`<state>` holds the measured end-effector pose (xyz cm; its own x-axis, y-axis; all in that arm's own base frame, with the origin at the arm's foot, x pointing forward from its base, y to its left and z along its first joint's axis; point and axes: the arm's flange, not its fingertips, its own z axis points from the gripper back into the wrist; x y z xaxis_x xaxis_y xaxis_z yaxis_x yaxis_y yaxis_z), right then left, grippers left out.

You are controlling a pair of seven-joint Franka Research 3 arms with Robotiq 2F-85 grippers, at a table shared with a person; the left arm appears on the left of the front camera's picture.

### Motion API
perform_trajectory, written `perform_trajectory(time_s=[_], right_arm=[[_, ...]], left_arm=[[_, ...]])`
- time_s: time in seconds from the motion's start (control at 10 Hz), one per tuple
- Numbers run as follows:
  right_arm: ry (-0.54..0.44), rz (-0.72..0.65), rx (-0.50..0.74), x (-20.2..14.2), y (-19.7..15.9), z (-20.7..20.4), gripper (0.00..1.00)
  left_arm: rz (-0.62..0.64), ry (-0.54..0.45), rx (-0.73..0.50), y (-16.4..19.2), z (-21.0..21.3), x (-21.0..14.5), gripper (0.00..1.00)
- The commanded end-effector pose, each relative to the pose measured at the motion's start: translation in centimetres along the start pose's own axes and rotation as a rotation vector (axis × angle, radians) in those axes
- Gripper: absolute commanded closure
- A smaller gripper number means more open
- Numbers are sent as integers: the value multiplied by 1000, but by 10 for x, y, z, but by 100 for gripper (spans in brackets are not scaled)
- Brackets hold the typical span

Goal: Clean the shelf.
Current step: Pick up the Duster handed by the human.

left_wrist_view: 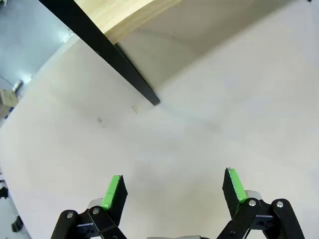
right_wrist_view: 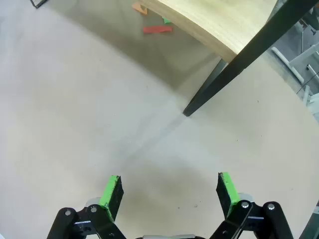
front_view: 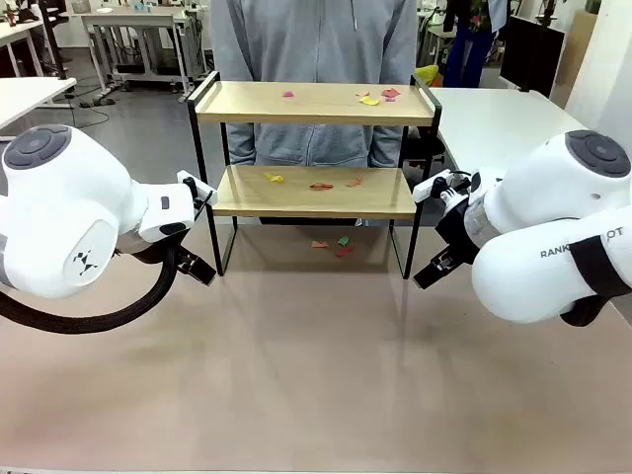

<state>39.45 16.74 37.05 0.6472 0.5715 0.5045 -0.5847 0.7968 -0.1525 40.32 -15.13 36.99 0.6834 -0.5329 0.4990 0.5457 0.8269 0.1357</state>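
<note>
At the frame's left, our left gripper [left_wrist_view: 173, 180] hangs with fingers apart, empty — the shelf [front_view: 306, 104] stands upper middle, its long axis running across the picture, ahead of both grippers. Coloured scraps [front_view: 370, 99], perhaps paper, cluster right of centre, so our right gripper [right_wrist_view: 169, 180], likewise spread and empty, sits nearer.

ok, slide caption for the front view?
Open left gripper and right gripper flank the shelf; coloured scraps litter both boards and the table beneath; a person stands behind.

Open table [front_view: 316, 375] before shelf [front_view: 257, 102]; frame posts [front_view: 408, 242] flank sides; person [front_view: 316, 39] close behind.
</note>
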Motion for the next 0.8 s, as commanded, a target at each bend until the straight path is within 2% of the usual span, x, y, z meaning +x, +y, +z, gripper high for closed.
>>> perform_trajectory(time_s=[0.0,0.7], right_arm=[[0,0,0,0,0,0,0],[0,0,0,0,0,0,0]], left_arm=[[0,0,0,0,0,0,0],[0,0,0,0,0,0,0]])
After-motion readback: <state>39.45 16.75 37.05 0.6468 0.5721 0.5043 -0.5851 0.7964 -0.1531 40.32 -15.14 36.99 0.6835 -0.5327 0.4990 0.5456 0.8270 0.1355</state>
